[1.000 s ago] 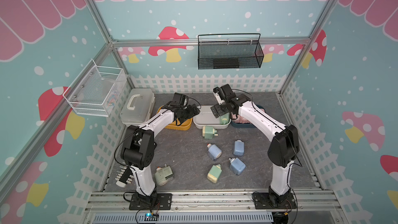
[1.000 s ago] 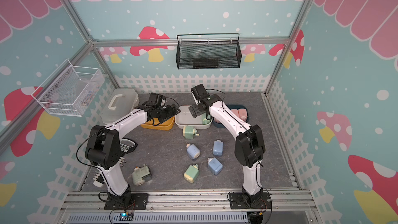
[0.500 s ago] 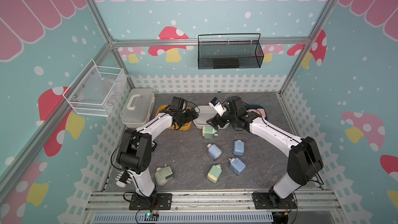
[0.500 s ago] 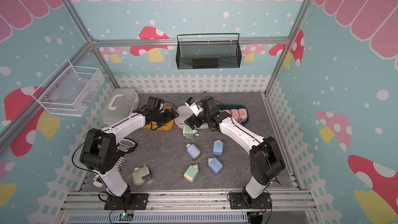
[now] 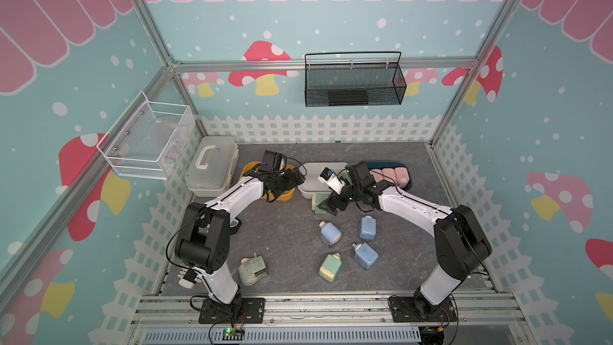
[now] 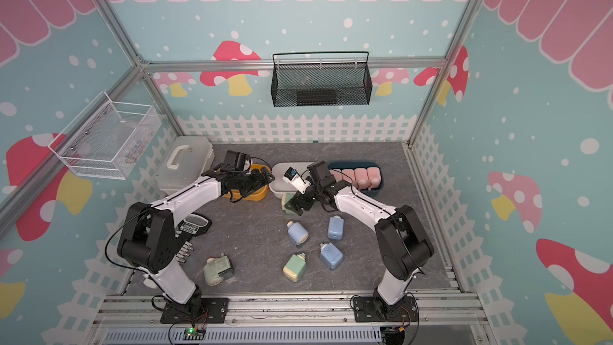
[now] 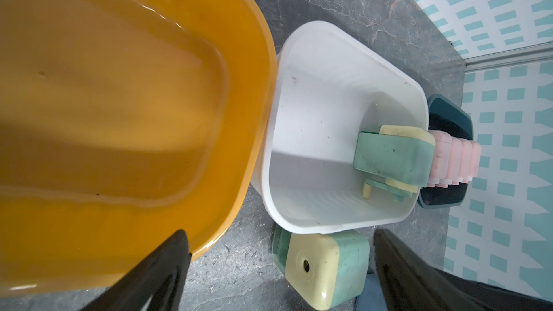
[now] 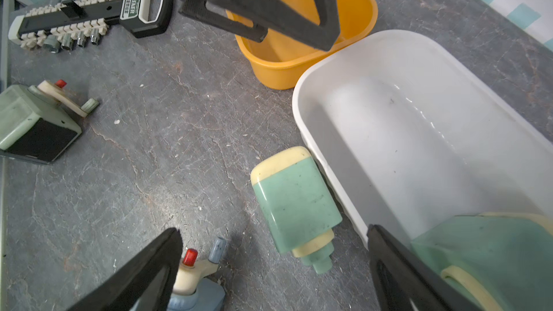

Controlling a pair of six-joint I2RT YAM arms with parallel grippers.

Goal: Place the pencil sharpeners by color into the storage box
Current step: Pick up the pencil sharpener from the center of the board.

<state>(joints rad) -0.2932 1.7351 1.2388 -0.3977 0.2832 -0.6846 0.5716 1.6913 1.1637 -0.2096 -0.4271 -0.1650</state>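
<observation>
Right pincer gaping over green sharpener

An orange tub fills much of the view, just beside a white tub. A green sharpener lies inside the white tub, at the end nearest a dark blue tub that holds a row of pink sharpeners. Another green sharpener with a cream end lies on the grey surface just outside the white tub, between the wide-spread black jaws of the left gripper.

Sharpener is green and cream, box white
</observation>
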